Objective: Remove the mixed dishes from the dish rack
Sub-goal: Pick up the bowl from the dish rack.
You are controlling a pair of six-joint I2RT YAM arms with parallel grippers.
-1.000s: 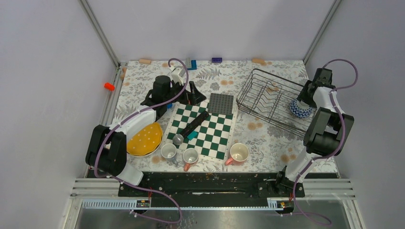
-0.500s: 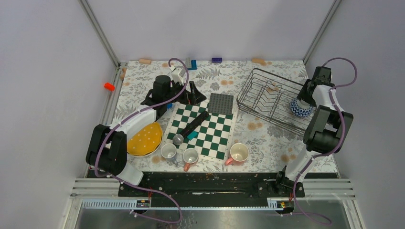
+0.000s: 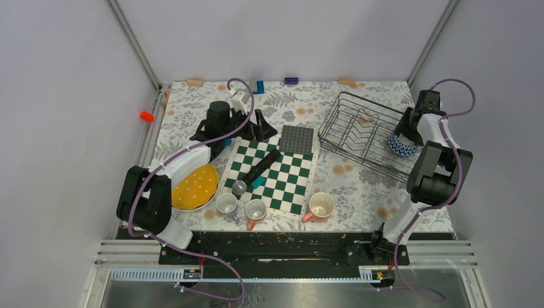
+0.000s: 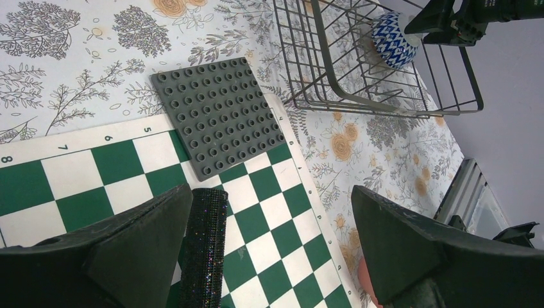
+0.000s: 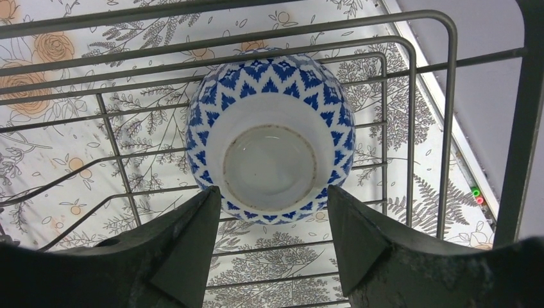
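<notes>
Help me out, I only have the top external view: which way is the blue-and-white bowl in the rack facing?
Observer: In the right wrist view, the bowl has its foot ring turned toward the camera and lies on the wires of the dish rack.
Operator: Is the right gripper closed on it?
Observer: No. The right gripper has its jaws apart, framing the bowl's near edge, with no grip visible.
Operator: And the left gripper?
Observer: Its wrist view shows the left gripper wide open above the chessboard, with a glittery black stick beside one finger.
</notes>
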